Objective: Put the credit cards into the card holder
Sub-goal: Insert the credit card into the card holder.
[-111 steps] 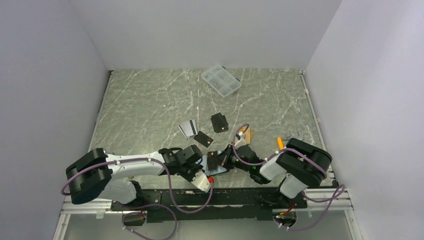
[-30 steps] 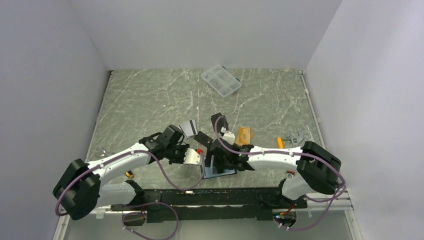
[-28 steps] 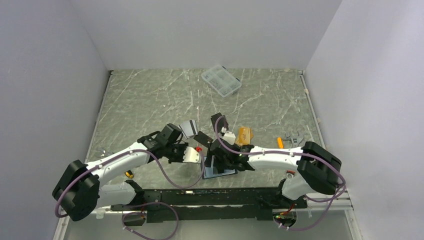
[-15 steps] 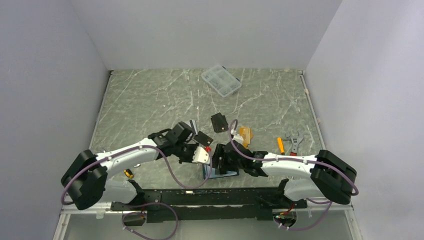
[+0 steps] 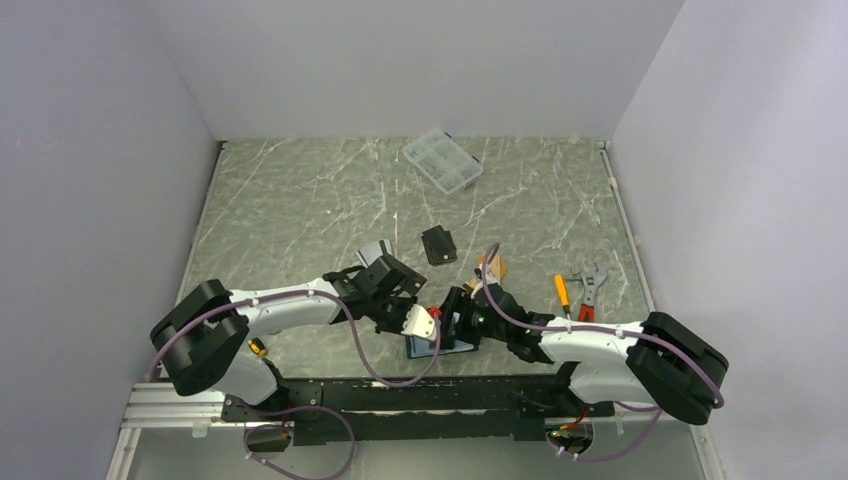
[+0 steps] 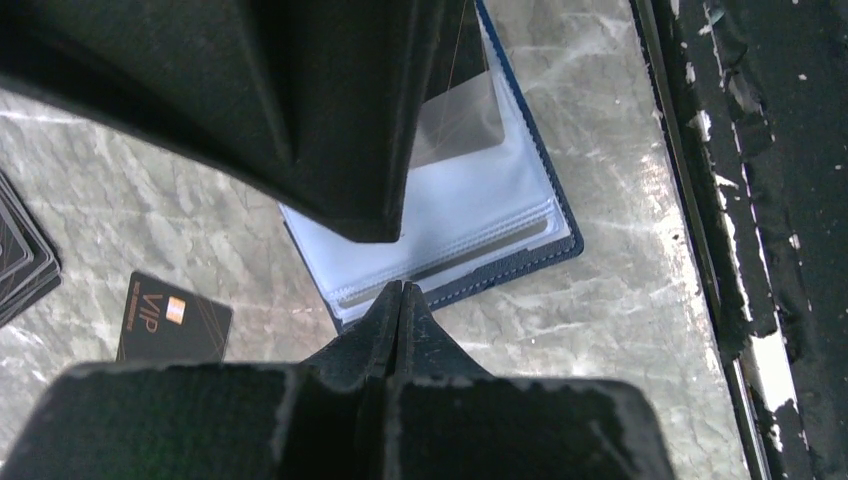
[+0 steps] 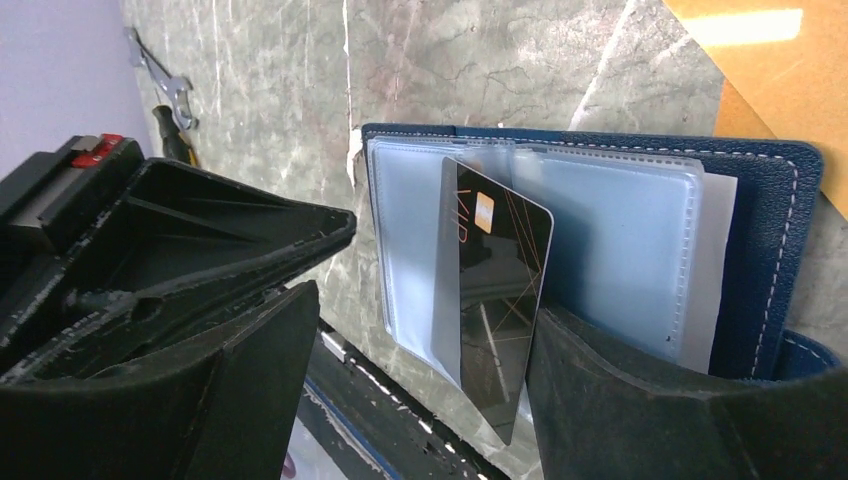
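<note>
1. Right gripper [image 7: 430,318] has its jaws spread wide on either side of a black VIP card [image 7: 497,290]. A gap shows on the card's left, so I judge it unclamped.
2. The card stands tilted over the clear sleeves of the card holder [image 7: 775,230]. It is glossy black with thin gold lines and a gold chip. I cannot tell whether its lower edge sits in a pocket.
3. The holder lies open at the near edge of the marble table [image 5: 300,200], between the two grippers. It has a navy stitched cover and pale, translucent pockets.
4. Left gripper [image 6: 400,300] is fully closed on nothing, its tip at the holder's navy edge.
5. The step in hand looks like seating the card. Line its edge up with a pocket mouth and slide it in at a shallow angle. The closed left tip should pin the cover so the slick holder cannot skid.
6. A second VIP card [image 6: 175,318] lies flat just beside the holder.
7. Further out lie a silver-grey card [image 5: 375,250], a black card [image 5: 438,244] and an orange-gold card [image 5: 495,268].
8. Well apart are a screwdriver [image 5: 563,292], a wrench [image 5: 590,275] and a clear compartment box [image 5: 443,161].
</note>
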You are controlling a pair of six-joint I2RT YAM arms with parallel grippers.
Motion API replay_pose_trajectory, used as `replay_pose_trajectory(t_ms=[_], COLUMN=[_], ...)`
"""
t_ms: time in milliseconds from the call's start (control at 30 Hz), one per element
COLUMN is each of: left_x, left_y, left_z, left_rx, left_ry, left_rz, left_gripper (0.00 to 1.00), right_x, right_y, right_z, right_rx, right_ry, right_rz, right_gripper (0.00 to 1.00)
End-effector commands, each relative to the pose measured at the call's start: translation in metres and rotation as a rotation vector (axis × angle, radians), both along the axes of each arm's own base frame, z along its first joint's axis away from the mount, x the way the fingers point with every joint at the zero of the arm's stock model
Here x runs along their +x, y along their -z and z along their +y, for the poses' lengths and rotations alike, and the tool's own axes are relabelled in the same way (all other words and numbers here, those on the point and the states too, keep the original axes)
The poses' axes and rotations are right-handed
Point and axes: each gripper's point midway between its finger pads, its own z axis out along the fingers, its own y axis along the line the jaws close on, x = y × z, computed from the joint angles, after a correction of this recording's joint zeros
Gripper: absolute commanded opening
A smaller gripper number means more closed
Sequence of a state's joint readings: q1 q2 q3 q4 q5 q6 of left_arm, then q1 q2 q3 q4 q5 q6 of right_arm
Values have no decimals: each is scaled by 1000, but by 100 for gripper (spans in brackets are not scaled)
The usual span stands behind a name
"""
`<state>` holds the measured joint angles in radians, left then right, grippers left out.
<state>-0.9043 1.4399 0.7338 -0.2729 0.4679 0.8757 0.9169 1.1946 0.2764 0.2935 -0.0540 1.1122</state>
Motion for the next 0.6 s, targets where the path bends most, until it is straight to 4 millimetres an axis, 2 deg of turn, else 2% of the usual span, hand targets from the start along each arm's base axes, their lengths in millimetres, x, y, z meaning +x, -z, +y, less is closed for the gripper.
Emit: replay_pose_trajectory(t_ms=[0,267,567], left_x=[4,-2,-1], left_y=[-9,13,31], left_z=[-23,-18,-7], left_rx=[-54,21,117], left_ry=[28,92,123], left_rz=[-48,-112,-191], left_gripper=[0,0,0], right_x=[-5,-4,-4], right_y=[9,7,1], right_z=[-9,-15,-32], right_rx=[3,6,9], right_ry=[11,48,108], right_rz=[39,47,41], right_gripper=[74,74,66])
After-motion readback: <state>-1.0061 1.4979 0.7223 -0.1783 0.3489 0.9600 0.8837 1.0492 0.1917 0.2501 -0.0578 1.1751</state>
